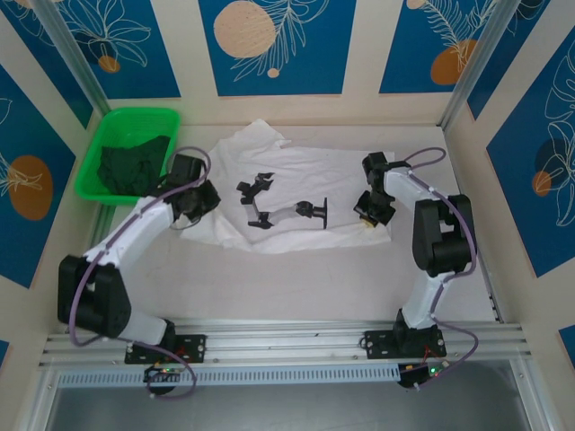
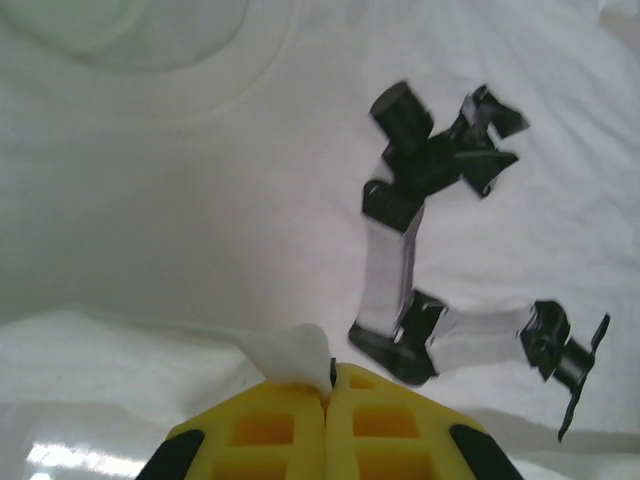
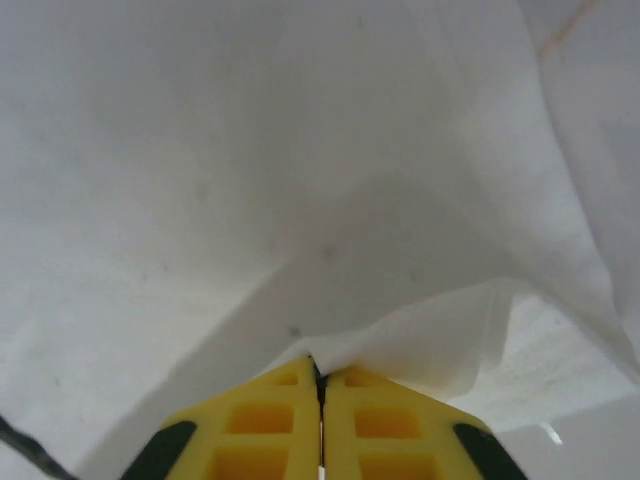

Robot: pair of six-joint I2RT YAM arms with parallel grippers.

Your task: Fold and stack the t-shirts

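Observation:
The white t-shirt [image 1: 287, 193] lies spread across the middle of the table, its black robot-arm print [image 1: 278, 208] facing up. My left gripper [image 1: 192, 218] sits at the shirt's left edge, shut on a pinch of white cloth [image 2: 295, 358] between its yellow fingers [image 2: 290, 430]. My right gripper [image 1: 367, 218] is at the shirt's right edge, shut on a fold of the same white cloth [image 3: 400, 340]. The dark green t-shirt [image 1: 130, 166] lies crumpled in the bright green tray [image 1: 112, 126] at the back left.
Metal frame posts stand at the back left [image 1: 67, 54] and back right [image 1: 476, 63]. Bare table [image 1: 296, 283] runs between the shirt and the arm bases. The side walls close in on both sides.

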